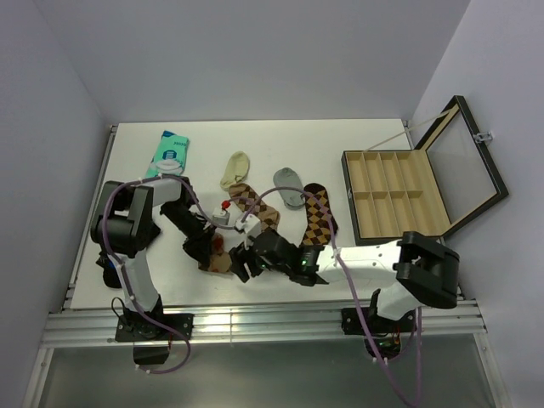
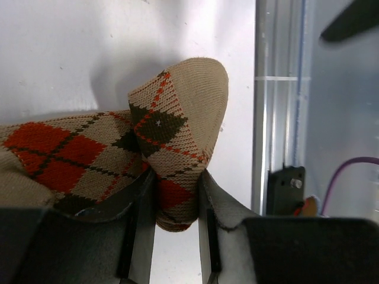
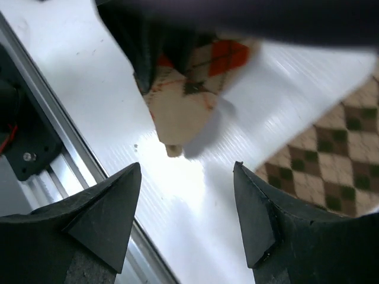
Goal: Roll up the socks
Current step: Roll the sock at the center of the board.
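A tan argyle sock with red-orange diamonds [image 1: 246, 200] runs from mid-table toward the near edge. Its near end is folded over [image 2: 180, 115], and my left gripper [image 2: 177, 204] is shut on that fold, both fingers pressing the knit. In the top view the left gripper [image 1: 210, 247] sits over the sock's near end. My right gripper [image 1: 243, 262] hovers just to its right, open with nothing between its fingers [image 3: 186, 171]. The sock's hanging tip [image 3: 180, 115] is ahead of the right gripper. A tan sock with dark brown diamonds [image 1: 316, 219] lies flat to the right [image 3: 334, 168].
A grey sock [image 1: 289, 185], a cream sock [image 1: 235, 168] and a teal and white packet lie further back. An open wooden compartment box [image 1: 395, 200] stands at the right with its lid up. The metal rail [image 2: 266, 118] of the near table edge is close to both grippers [image 3: 56, 177].
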You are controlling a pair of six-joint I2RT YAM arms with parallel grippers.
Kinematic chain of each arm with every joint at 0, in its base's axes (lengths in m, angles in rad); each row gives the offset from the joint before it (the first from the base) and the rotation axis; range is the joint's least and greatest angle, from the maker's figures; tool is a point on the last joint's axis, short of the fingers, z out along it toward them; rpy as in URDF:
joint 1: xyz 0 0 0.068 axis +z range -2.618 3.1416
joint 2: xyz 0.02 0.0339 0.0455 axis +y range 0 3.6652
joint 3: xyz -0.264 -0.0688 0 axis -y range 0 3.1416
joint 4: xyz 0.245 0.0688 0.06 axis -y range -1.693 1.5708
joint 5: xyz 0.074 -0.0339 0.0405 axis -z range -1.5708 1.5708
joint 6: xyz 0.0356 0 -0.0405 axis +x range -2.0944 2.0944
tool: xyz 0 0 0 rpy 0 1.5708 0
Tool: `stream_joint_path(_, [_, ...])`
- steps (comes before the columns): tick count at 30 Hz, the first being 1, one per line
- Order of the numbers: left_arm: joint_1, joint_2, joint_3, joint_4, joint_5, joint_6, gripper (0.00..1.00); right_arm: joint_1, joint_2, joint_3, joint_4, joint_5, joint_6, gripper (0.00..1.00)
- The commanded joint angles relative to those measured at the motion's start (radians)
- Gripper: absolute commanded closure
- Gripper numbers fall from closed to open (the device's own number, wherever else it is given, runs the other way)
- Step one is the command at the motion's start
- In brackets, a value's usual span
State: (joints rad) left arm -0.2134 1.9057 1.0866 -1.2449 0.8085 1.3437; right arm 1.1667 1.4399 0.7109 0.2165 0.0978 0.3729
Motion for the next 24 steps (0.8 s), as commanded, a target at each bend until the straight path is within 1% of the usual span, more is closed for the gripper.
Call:
stream_joint_path(1, [0.005,0.055,0.051,-0.126,-0.005,0.066,1.00,0.051,0.071,0.074,0.076,0.088,-0.149,0.29])
stream_joint_path(5, [0.005,0.090,0.059,-0.125,-0.019,0.054,1.00,0.100,0.148,0.159,0.064,0.123,-0.216,0.28])
stream_joint_path(10, [0.005,0.107,0.070,-0.126,-0.023,0.041,1.00,0.154,0.293,0.275,0.004,0.181,-0.296,0.28])
stream_joint_path(16, [0.005,0.118,0.070,-0.126,-0.020,0.040,1.00,0.198,0.387,0.346,-0.014,0.252,-0.361,0.27])
stream_joint_path(20, [0.006,0.116,0.070,-0.126,-0.023,0.038,1.00,0.223,0.433,0.355,-0.016,0.289,-0.386,0.27])
stream_joint_path(24, [0.006,0.116,0.067,-0.126,-0.023,0.041,1.00,0.241,0.488,0.374,0.009,0.393,-0.419,0.27])
